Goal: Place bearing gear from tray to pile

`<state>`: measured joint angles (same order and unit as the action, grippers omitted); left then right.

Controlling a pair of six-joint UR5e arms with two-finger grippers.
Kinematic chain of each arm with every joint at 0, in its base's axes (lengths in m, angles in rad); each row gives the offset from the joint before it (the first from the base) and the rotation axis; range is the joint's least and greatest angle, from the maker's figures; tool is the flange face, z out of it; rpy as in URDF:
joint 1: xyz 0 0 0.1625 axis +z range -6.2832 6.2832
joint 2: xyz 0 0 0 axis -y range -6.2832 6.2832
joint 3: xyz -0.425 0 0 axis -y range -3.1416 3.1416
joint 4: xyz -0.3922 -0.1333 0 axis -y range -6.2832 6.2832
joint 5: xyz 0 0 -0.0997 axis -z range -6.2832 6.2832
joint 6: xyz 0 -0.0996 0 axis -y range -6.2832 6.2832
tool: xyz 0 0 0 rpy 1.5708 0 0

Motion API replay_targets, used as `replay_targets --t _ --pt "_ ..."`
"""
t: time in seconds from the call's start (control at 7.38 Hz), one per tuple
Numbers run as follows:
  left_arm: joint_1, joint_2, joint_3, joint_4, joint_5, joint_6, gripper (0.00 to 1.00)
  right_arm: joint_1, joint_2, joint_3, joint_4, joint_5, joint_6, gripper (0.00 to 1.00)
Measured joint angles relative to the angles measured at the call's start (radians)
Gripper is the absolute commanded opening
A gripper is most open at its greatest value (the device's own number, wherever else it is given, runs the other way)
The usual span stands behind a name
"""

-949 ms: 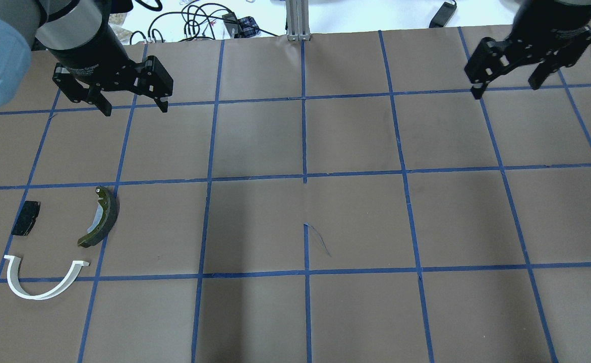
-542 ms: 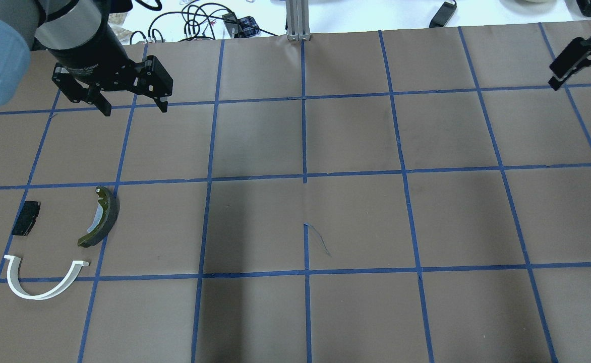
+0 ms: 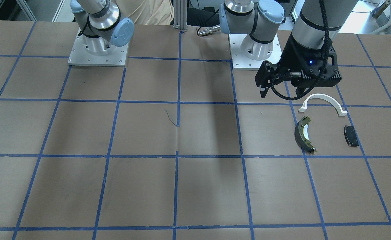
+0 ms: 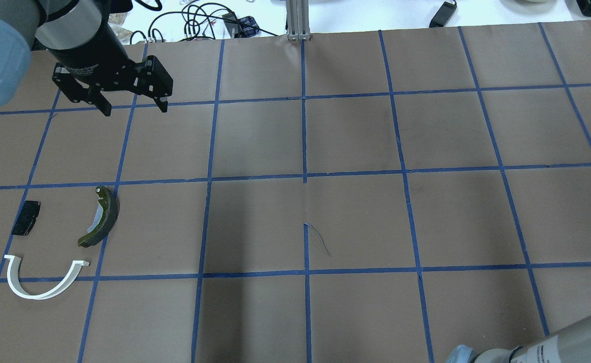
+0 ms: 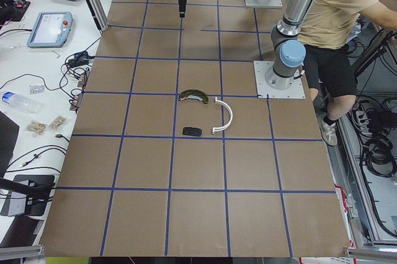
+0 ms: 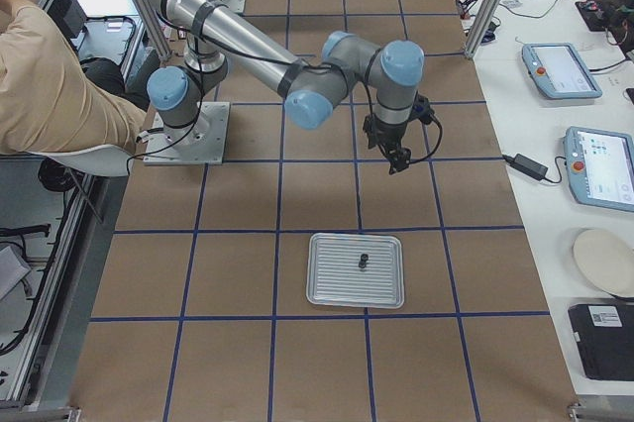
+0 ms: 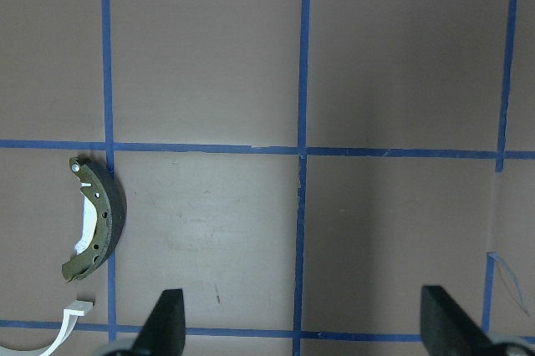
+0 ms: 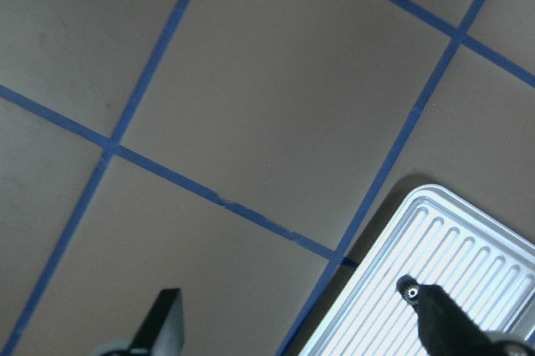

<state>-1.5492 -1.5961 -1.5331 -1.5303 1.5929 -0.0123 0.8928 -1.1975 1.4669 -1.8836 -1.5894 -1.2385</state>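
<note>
Right tool, spread wide and empty, is nearer; bearing gear in tray lies ahead, off one finger.

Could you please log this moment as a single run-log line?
stage: pre-grasp | right gripper: open, short of tray | bearing gear: in tray | left gripper: open, above table | pile: gear not yet there

Brown table gridded with blue tape; white arch, brake shoe, black pad grouped near one end, metal tray laid at the other.
</note>
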Motion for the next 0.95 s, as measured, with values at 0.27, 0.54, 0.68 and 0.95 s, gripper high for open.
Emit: replay_targets --t 0.27,0.54,0.68,0.95 --pt "0.0 0.001 0.001 0.0 -0.001 0.0 1.0 -0.085 0.079 0.002 -0.091 0.0 -0.251 1.0" --pt "0.0 0.002 0.0 -0.001 -0.001 0.0 1.0 -0.125 0.164 0.003 -0.185 0.002 -0.455 1.0" --pt "0.0 0.002 0.0 -0.001 -0.001 0.0 1.0 -0.132 0.2 0.004 -0.226 0.002 -0.546 1.0" --pt "0.0 0.002 0.0 -0.001 -0.001 0.002 1.0 -0.136 0.243 0.006 -0.253 0.01 -0.656 1.0"
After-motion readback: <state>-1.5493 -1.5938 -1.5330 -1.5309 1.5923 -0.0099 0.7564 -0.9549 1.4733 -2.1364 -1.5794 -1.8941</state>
